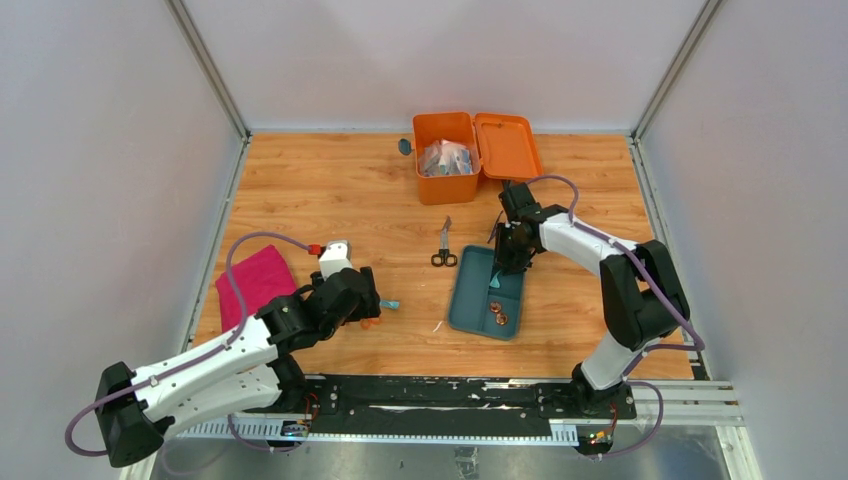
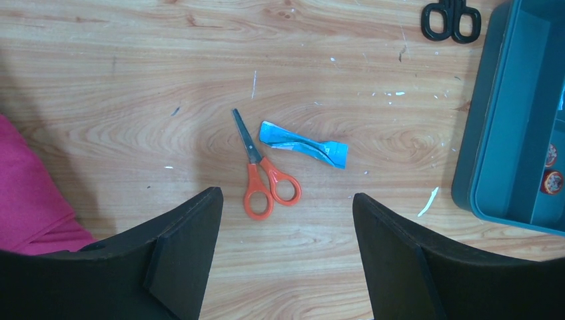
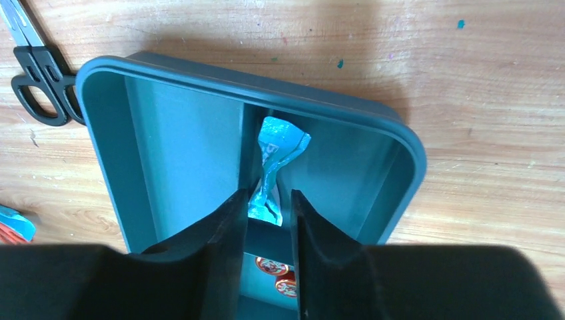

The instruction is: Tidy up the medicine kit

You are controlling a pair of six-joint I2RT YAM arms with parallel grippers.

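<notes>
Two arms are working over one wooden table [image 1: 320,190]. The medicine kit [image 1: 447,188] is sitting at the far middle of the table, with its lid [image 1: 508,146] lying open to the right and clear packets [image 1: 446,158] lying inside.

One teal tray [image 1: 468,300] is lying near and right of centre, holding two small round red-and-white pieces [image 3: 270,265] at its near end. Two pairs of scissors are showing: the black-handled pair [image 1: 444,247] just left of the tray, and the orange-handled pair [image 2: 256,160] further left. There are two blue packets: one [image 2: 303,145] is lying just right of the orange scissors, and the other [image 3: 276,150] is leaning on the tray's divider. One pink cloth [image 1: 255,285] is lying at the left edge.

The left gripper [image 2: 288,207] is hovering wide open and empty over the orange scissors. The right gripper [image 3: 268,195] is hanging over the tray with its jaws narrowly apart around the second packet; I cannot tell whether they are pinching it.

Plain pale walls [image 1: 100,150] are enclosing the table on three sides.
</notes>
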